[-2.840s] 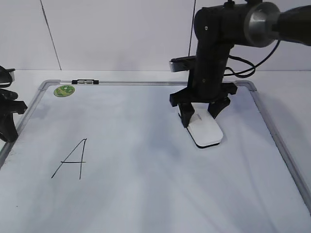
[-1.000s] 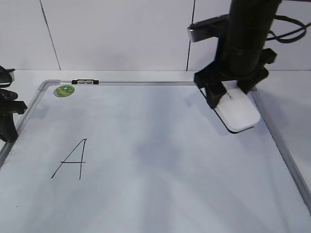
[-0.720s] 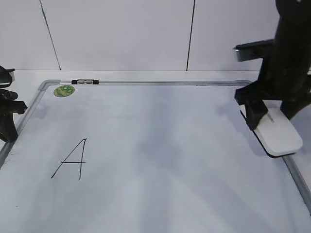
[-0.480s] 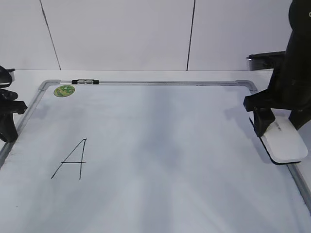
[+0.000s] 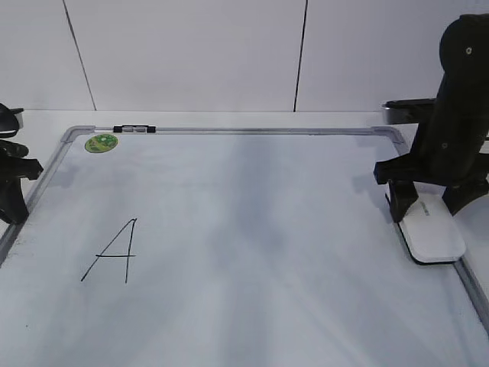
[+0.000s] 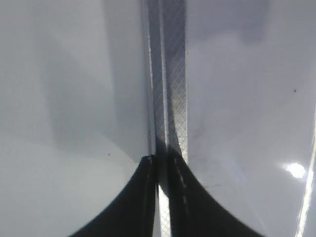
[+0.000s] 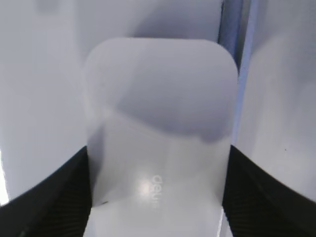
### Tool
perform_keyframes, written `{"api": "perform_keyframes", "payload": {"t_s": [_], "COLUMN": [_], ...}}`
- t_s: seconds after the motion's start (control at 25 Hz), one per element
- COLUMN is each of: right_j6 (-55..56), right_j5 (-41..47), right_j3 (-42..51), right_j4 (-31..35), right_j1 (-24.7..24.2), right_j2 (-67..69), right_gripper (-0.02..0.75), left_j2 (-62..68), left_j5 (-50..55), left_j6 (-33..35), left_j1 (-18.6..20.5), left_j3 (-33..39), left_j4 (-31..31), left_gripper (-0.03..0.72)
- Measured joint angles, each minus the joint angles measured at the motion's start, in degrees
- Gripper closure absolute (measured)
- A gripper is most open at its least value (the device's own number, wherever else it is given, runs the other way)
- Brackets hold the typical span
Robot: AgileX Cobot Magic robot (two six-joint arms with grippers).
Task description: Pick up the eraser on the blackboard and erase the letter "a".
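The blackboard (image 5: 252, 252) is a white board with a silver frame lying flat. My right gripper (image 5: 432, 205) is shut on the eraser (image 5: 433, 236), a flat white block with a dark underside, low over the board's right frame edge. In the right wrist view the eraser (image 7: 158, 113) sits between the two black fingers of the right gripper (image 7: 157, 197). No lowercase letter "a" shows on the board; only an angular capital "A" (image 5: 113, 251) is at the left. My left gripper (image 5: 11, 191) rests at the board's left edge, its fingers (image 6: 161, 165) shut and empty over the frame (image 6: 174, 74).
A green round sticker (image 5: 101, 142) is in the far left corner of the board. A small black and silver marker piece (image 5: 132, 129) lies on the far frame. A white panelled wall stands behind. The board frame (image 7: 231, 19) runs beside the eraser.
My right gripper has carried the eraser from the middle right of the board out to the right edge and come down lower there. The left arm has not moved.
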Motion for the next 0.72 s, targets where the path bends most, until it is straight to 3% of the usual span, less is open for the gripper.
{"api": "perform_keyframes", "payload": {"t_s": [0.72], "right_j6": [0.4], "right_j5": [-1.4], "right_j3": [0.0], "right_j4": [0.7], "right_j1": [-0.7], "right_j2": [1.9], "right_gripper": [0.155], "left_j2": [0.0], "left_j5": [0.0], "left_j6": [0.0], "left_j1": [0.0], "left_j3": [0.0], "left_j4": [-0.1], "left_gripper": [0.645]}}
